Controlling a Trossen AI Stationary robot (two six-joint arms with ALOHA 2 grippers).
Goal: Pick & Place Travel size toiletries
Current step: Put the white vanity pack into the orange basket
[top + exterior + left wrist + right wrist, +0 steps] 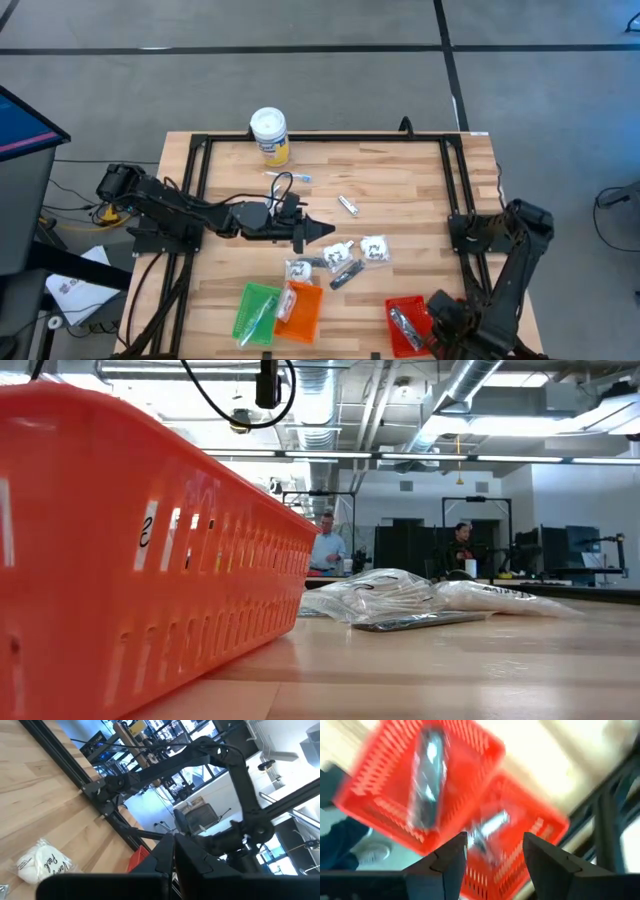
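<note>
Right wrist view first: my right gripper [492, 855] hangs over two red slotted plastic trays [380, 785], its two dark fingers spread with a clear gap and nothing between them. Beyond the fingertips a slim dark grey tube in shiny wrap [427, 780] lies along one tray's floor, and a smaller silvery piece [487, 827] sits nearer, almost in line with the gap; the two trays stand side by side, and motion blur smears them, so I cannot say whether that piece is resting or dropping. I judge this is the grasp step. To do it well I would lower the open fingers around the piece, close them, then lift straight up so neither finger hooks the tray wall, and check that the piece stays between the pads.

From above, the right arm is folded back on itself at the near right corner of the butcher-block wooden table [400, 185], forearm angled steeply, wrist pitched down over the trays [408, 325]. My left gripper [318, 231] reaches out high and nearly flat over the table's middle, fingers pressed together on nothing I can see. Just ahead of its tip lie the remaining toiletries: small white crinkly packets with dark print [373, 248] and, a little farther off, a small silvery stick [347, 205]. One such packet [42, 865] shows close beside its fingers.
</note>
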